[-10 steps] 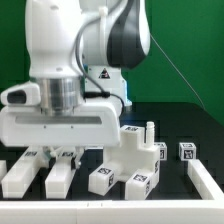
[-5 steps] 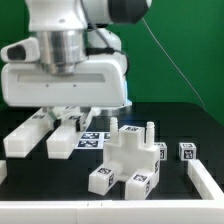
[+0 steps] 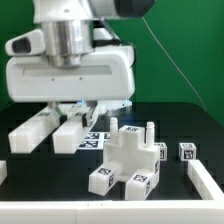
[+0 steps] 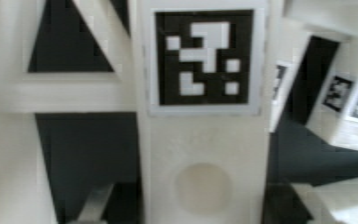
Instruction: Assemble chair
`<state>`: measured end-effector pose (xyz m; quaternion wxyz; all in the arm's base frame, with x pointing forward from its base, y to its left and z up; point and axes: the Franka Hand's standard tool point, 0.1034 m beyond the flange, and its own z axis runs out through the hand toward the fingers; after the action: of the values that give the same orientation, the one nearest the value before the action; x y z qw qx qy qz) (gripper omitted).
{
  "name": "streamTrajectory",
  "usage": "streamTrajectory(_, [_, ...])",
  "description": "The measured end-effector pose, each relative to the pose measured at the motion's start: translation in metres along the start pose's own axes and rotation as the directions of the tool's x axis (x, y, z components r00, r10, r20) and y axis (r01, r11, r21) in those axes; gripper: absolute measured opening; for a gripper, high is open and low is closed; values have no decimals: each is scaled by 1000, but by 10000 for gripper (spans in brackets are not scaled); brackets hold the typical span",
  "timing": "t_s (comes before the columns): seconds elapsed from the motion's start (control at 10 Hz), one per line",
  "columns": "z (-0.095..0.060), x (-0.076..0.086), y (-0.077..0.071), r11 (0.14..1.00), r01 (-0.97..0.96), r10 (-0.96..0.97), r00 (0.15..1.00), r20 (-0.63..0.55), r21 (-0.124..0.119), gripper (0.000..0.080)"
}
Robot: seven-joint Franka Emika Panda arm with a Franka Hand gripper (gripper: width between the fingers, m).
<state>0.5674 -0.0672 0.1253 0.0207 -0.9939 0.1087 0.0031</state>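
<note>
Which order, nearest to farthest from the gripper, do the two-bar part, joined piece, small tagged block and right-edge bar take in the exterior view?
1. two-bar part: held directly under the gripper.
2. joined piece: mid-view, lower down.
3. tagged block: toward the exterior view's right.
4. right-edge bar: at the exterior view's right edge.

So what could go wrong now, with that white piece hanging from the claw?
The gripper holds the slotted panel off the table, its bars sticking out to one side, so it might tilt or slip. The blocky part with upright pegs stands close by; a swing could knock it. The panel also fills the wrist view, hiding what lies below.
</note>
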Motion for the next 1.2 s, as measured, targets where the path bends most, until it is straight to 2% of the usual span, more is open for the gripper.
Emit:
streamTrajectory(0.1, [-18,0,-9,1000,3,-3,1000,6,-8,284])
streamTrajectory(0.3, [-37,-9,-22,997,-79,79,996,39,-10,284])
streamTrajectory(0.4, [-40,-11,-36,990,-142,142,989,41,-13,284])
streamTrajectory(0.7, [-27,-24,-94,959,-280,282,959,44,-31,284])
streamTrajectory(0.8, [-23,-28,-107,959,-283,284,958,43,-35,284])
streamTrajectory(1.2, [-20,-29,-107,959,-282,283,958,40,-38,284])
